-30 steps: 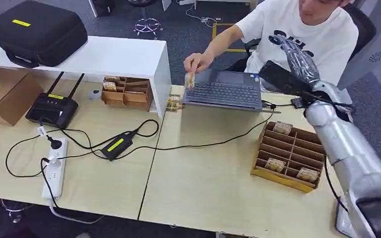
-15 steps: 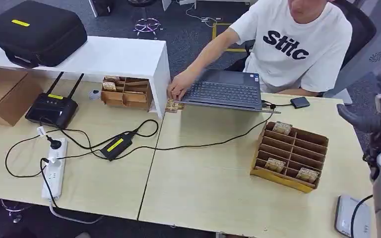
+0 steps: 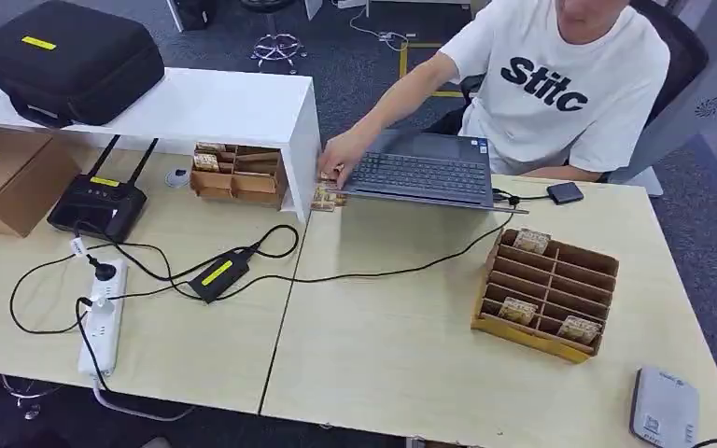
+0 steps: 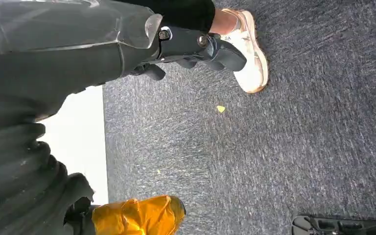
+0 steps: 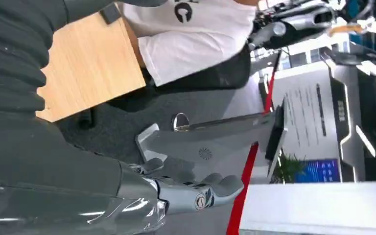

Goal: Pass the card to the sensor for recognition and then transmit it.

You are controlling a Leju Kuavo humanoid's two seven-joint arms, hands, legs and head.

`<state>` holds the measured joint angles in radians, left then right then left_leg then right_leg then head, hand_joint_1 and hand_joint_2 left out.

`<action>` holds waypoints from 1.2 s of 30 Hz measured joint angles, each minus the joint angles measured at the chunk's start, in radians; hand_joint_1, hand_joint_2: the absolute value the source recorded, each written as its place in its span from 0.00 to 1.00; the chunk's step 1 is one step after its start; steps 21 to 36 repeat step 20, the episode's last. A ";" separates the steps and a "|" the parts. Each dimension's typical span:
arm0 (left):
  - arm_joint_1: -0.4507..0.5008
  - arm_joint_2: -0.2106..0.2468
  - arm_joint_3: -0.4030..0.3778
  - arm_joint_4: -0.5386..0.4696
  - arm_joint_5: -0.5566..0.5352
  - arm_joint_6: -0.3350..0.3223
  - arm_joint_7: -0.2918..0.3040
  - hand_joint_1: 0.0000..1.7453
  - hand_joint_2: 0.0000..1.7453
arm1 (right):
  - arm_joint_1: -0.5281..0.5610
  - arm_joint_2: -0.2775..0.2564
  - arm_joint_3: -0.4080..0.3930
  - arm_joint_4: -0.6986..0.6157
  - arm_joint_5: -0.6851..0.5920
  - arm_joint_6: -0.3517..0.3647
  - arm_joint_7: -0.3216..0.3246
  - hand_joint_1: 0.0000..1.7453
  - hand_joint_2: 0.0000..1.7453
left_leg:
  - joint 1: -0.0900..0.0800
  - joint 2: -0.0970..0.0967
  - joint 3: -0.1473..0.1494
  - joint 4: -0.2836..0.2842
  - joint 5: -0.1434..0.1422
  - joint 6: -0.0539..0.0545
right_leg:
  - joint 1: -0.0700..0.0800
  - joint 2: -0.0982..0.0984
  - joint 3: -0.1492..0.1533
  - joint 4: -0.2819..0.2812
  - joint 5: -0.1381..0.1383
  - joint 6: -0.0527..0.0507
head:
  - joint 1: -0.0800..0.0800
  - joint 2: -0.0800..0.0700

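Cards (image 3: 531, 241) lie in a brown divided tray (image 3: 523, 336) on the right of the table. At the table's near right corner sits the grey sensor (image 3: 665, 411). A person's hand (image 3: 341, 154) rests over a small stack of cards (image 3: 327, 198) beside the laptop (image 3: 425, 168). In the right wrist view my right hand (image 5: 191, 193) hangs off the table's edge (image 5: 93, 68), fingers stretched out and holding nothing. My left hand (image 4: 200, 46) hangs over the carpet in the left wrist view, also holding nothing.
A second card tray (image 3: 238, 175) stands under the white shelf (image 3: 196, 107). A router (image 3: 98, 203), a power strip (image 3: 103, 317), a black adapter (image 3: 217, 273) and cables cover the left half. The person sits behind the laptop.
My right arm, raised over the table's right side a second ago, has dropped out of the head view. The person's hand lowered a card to the stack beside the laptop.
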<state>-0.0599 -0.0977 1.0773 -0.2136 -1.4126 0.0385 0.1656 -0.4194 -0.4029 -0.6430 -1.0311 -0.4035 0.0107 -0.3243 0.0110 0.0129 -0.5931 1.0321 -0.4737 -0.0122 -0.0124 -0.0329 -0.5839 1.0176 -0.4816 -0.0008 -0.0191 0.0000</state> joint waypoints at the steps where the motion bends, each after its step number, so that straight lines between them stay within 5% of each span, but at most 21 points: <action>1: -0.001 0.000 0.000 0.000 0.000 0.002 0.000 0.00 1.00 | 0.010 0.004 -0.026 -0.003 -0.022 0.000 0.000 0.00 1.00 | 0.000 0.000 0.000 0.000 0.000 0.000 | 0.000 0.000 0.000 0.000 0.000 0.000 | 0.000 0.000; 14: -0.001 -0.002 0.000 0.000 0.000 0.006 0.000 0.00 1.00 | 0.082 0.048 -0.241 -0.011 -0.164 -0.038 -0.005 0.00 1.00 | 0.000 0.001 0.001 0.000 0.000 0.000 | 0.000 0.000 0.000 0.000 0.000 0.000 | 0.000 0.000; 20: 0.000 -0.005 0.000 0.000 -0.002 0.008 -0.003 0.00 1.00 | 0.211 0.168 -0.433 -0.142 -0.310 -0.120 -0.031 0.00 1.00 | 0.000 -0.003 0.001 -0.001 -0.001 0.001 | 0.000 -0.003 0.001 0.000 -0.003 0.001 | 0.000 0.000; 36: 0.000 -0.005 0.000 0.000 -0.002 0.008 -0.003 0.00 1.00 | 0.211 0.168 -0.433 -0.142 -0.310 -0.120 -0.031 0.00 1.00 | 0.000 -0.003 0.001 -0.001 -0.001 0.001 | 0.000 -0.003 0.001 0.000 -0.003 0.001 | 0.000 0.000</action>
